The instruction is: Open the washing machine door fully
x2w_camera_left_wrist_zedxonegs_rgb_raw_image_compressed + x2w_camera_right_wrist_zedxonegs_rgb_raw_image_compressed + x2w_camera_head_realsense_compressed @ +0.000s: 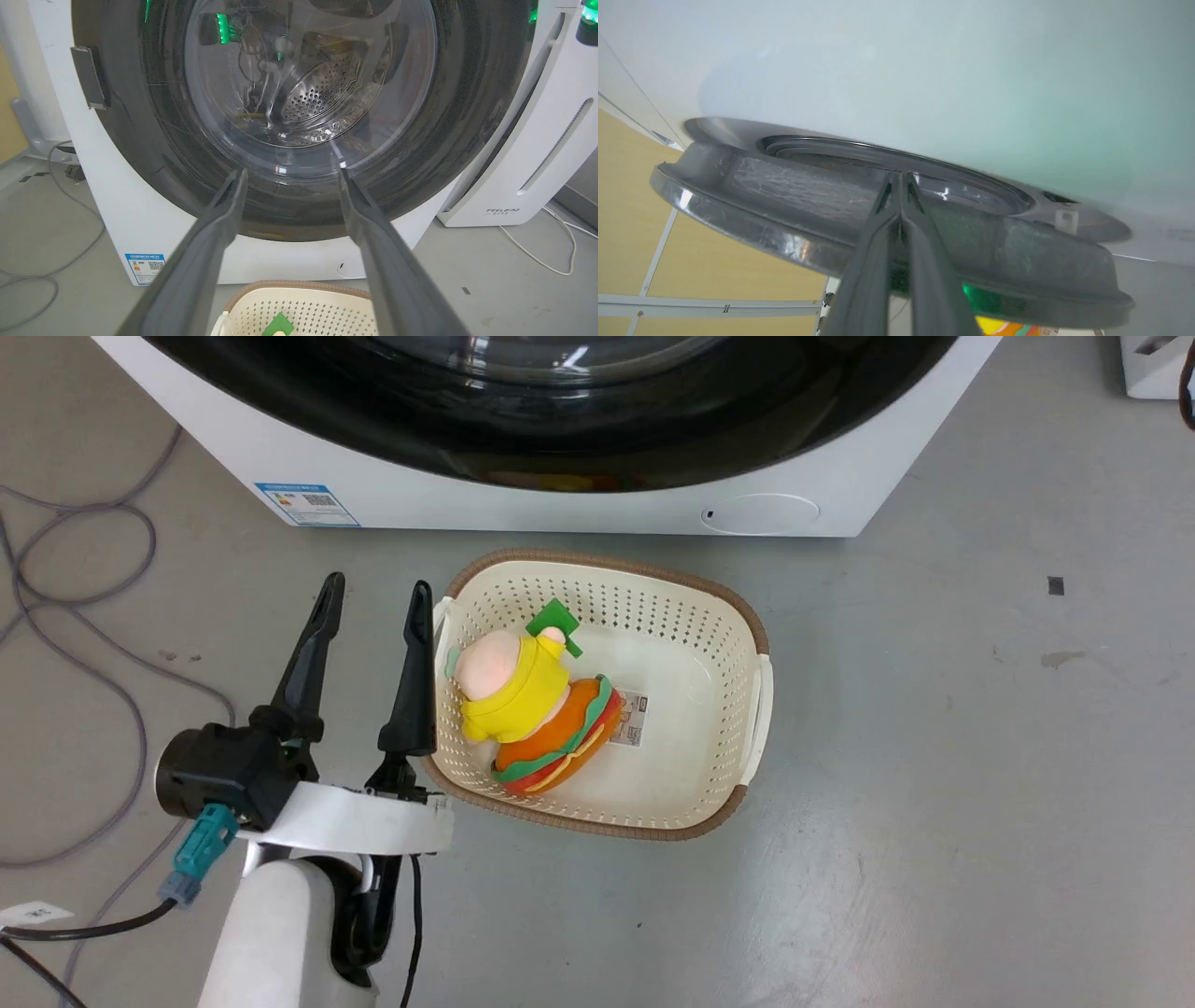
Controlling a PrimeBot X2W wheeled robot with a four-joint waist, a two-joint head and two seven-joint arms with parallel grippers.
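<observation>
The white washing machine (560,509) fills the top of the head view, and its glossy black washing machine door (560,439) faces me. In the left wrist view the washing machine door (140,140) shows its clear glass bowl, with the steel drum behind it. My left gripper (376,584) hovers open and empty low in front of the machine, left of the basket, and my left gripper (292,171) points at the door's lower part. In the right wrist view the washing machine door (784,186) stands a little off the white front. My right gripper (901,175) is shut, its tips against the door's dark back.
A cream basket (709,616) holding a yellow and orange plush toy (532,709) sits on the grey floor just before the machine. Grey cables (84,644) loop at the left. A white FEELBIRD appliance (537,154) stands right of the machine.
</observation>
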